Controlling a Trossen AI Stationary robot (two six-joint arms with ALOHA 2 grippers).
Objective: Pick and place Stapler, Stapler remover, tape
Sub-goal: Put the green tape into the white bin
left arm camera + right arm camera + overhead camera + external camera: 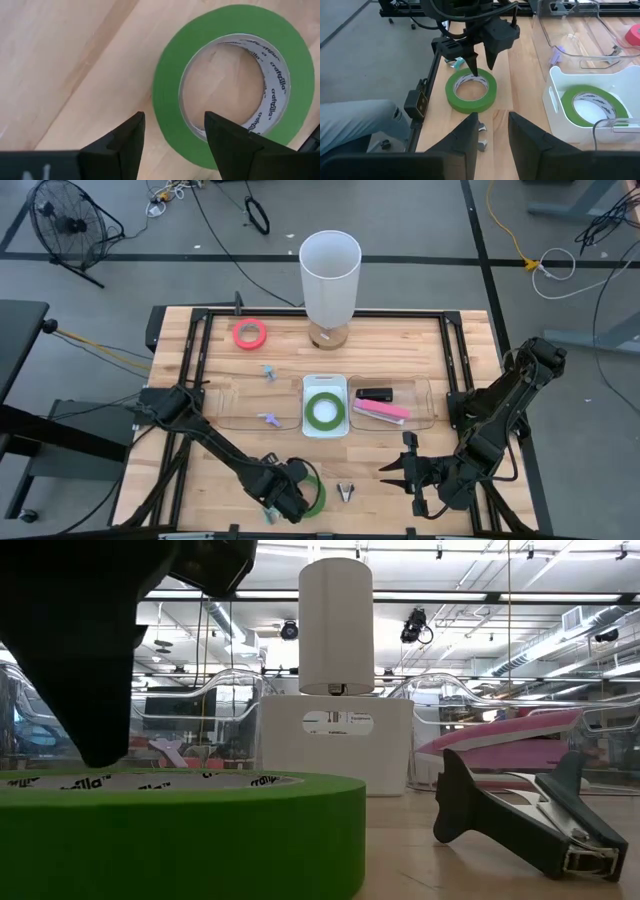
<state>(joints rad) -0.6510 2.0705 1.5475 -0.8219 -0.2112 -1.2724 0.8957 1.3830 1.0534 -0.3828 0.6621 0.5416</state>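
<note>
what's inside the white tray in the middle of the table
A green tape roll lies flat inside the white tray. The tray floor shows through its centre; what's beneath the ring itself is covered.

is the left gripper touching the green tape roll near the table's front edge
Cannot tell. In the right wrist view the open left gripper straddles the green tape roll's rim, but no view plainly shows contact or gap.

left hand (481, 61): lowered, fingers apart | right hand (398, 467): front edge, fingers apart
</note>
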